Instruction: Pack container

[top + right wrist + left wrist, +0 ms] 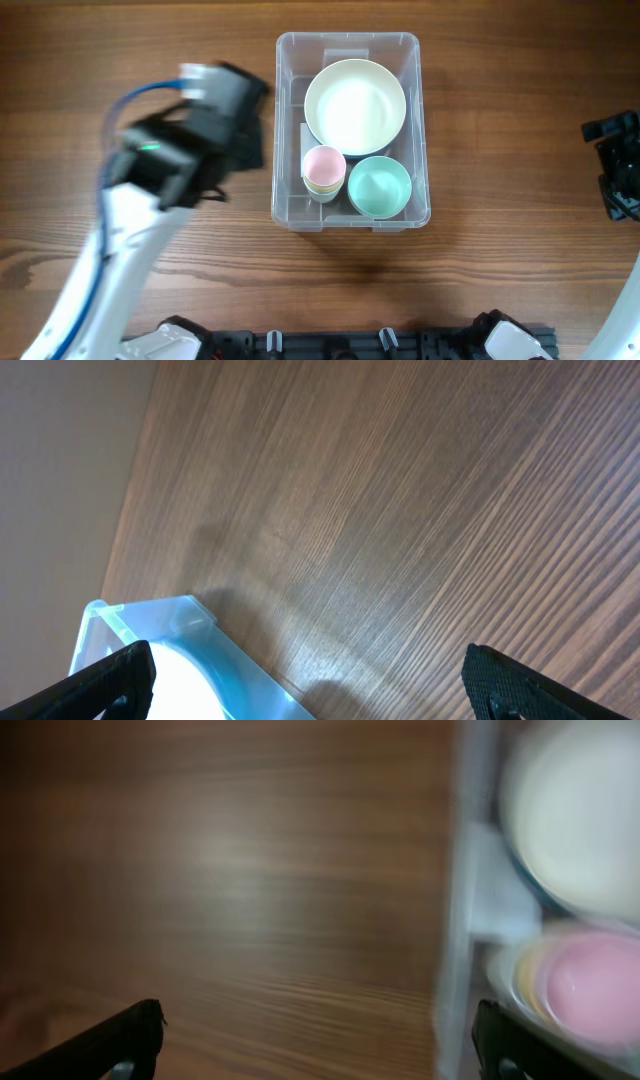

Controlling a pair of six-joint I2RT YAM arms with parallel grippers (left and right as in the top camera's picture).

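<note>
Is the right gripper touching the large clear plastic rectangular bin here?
Apart. The overhead view shows the right gripper at the far right edge, with a broad stretch of bare wooden table between it and the clear plastic rectangular bin.

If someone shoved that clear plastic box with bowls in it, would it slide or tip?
Probably slide, not tip: the container looks wide and low, flat on the smooth wooden table. Its thin clear walls may flex slightly. The stacked cups inside might shift.
</note>
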